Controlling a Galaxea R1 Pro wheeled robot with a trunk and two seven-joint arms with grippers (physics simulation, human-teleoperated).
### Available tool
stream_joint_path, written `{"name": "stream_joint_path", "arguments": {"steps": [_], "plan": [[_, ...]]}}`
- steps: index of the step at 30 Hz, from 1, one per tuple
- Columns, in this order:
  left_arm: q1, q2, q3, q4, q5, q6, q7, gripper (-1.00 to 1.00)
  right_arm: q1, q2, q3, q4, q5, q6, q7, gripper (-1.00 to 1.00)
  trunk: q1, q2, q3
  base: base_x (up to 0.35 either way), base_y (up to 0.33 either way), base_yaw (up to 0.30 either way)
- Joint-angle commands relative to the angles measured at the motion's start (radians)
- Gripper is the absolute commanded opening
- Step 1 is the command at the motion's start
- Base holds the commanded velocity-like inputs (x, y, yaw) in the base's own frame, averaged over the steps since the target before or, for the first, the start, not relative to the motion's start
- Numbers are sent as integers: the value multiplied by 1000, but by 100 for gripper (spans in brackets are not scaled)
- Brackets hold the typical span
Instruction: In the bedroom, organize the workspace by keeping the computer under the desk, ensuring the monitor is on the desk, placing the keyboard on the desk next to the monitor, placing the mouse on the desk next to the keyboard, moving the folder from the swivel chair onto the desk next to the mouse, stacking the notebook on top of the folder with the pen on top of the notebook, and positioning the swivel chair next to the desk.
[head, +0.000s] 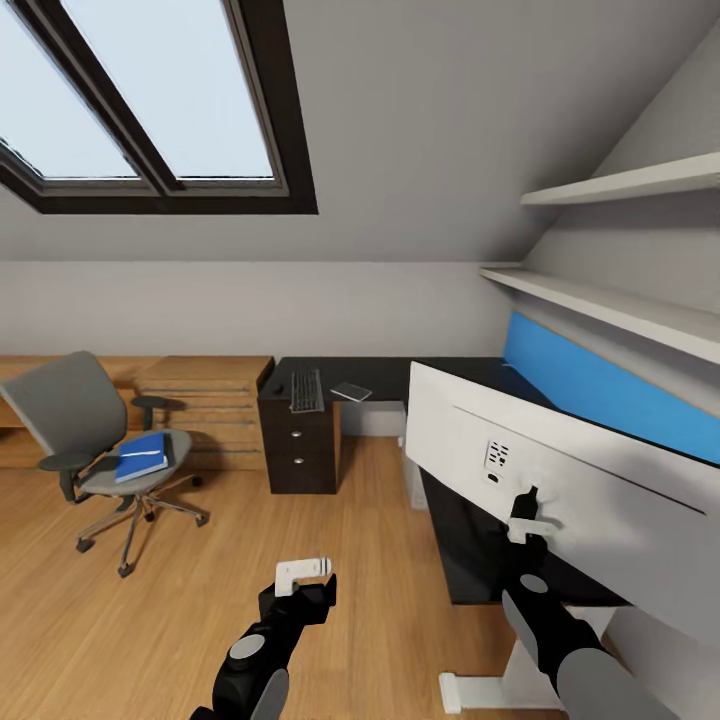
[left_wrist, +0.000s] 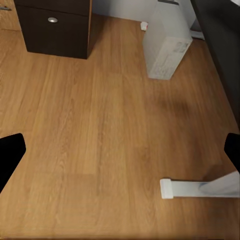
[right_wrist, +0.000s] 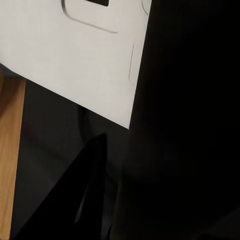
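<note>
The right claw (head: 527, 512) is up against the monitor's (head: 560, 470) grey back over the counter (head: 390, 375); its grip I cannot tell. The left claw (head: 303, 575) hangs spread. Beyond the monitor, the keyboard (head: 306, 390) is placed; the folder (head: 140, 457) waits on the swivel chair (head: 95, 440).

Skylight (head: 150, 100): two panes in a dark frame, set in the sloped grey ceiling, upper left of the head view.

Shelves: two white shelves on the right wall, the upper (head: 640, 180) shorter, the lower (head: 620, 310) longer and running toward the camera.

Floor (head: 150, 620): light wood planks, also seen from the left wrist (left_wrist: 100, 140).

Cabinet (head: 200, 410): low, light wood, standing against the back wall left of centre, with horizontal slats on its front.

Small flat grey item (head: 351, 391): lies on the black top near the back wall; its identity cannot be determined.
</note>
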Motion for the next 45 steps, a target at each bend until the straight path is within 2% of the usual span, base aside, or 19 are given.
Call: {"name": "stream_joint_path", "arguments": {"steps": [1, 8, 9, 28, 45], "plan": [[-1, 0, -2, -1, 10, 2, 9, 100, 0, 0, -4, 6, -6, -4, -1, -100, 1, -1, -2, -67, 0, 0], [-1, 1, -2, -1, 10, 2, 9, 100, 0, 0, -4, 6, -6, -4, -1, -100, 1, -1, -2, -18, 0, 0], [-1, 1, -1, -1, 10, 2, 9, 100, 0, 0, -4, 6, -6, -4, -1, 100, 1, -1, -2, -3, 0, 0], [-1, 2, 0, -3, 10, 2, 9, 100, 0, 0, -4, 5, -5, -4, -1, 100, 1, -1, -2, -2, 0, 0], [-1, 2, 0, -3, 11, 2, 9, 100, 0, 0, -4, 5, -5, -4, -1, 100, 1, -1, -2, -160, 0, 0]]}}
